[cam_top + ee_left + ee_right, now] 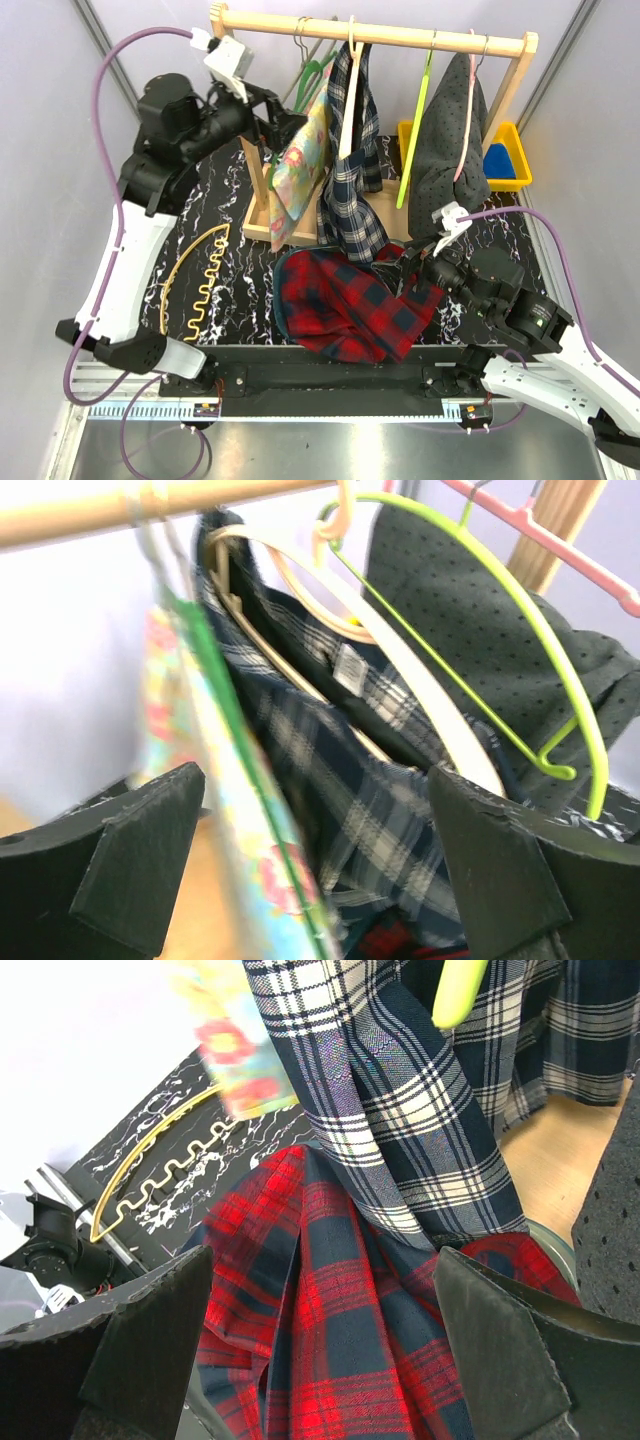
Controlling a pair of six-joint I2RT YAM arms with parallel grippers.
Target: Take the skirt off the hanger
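The navy plaid skirt (352, 195) hangs long-axis down from a cream hanger (347, 100) on the wooden rail (400, 36), just right of a floral skirt (300, 160). The left gripper (285, 125) is the nearer one, at hanger height, with its jaws spread wide and empty. The plaid lies ahead of them, beyond the floral cloth. The right gripper (415, 265), also wide open and empty, sits low beside a red plaid skirt (345, 310) on the table (230, 280).

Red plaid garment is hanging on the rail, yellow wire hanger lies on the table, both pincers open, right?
No. The red plaid garment lies heaped on the table, not on the rail, as the top view shows. The yellow wire hanger does lie on the table, and the left pincer and right pincer are both open.
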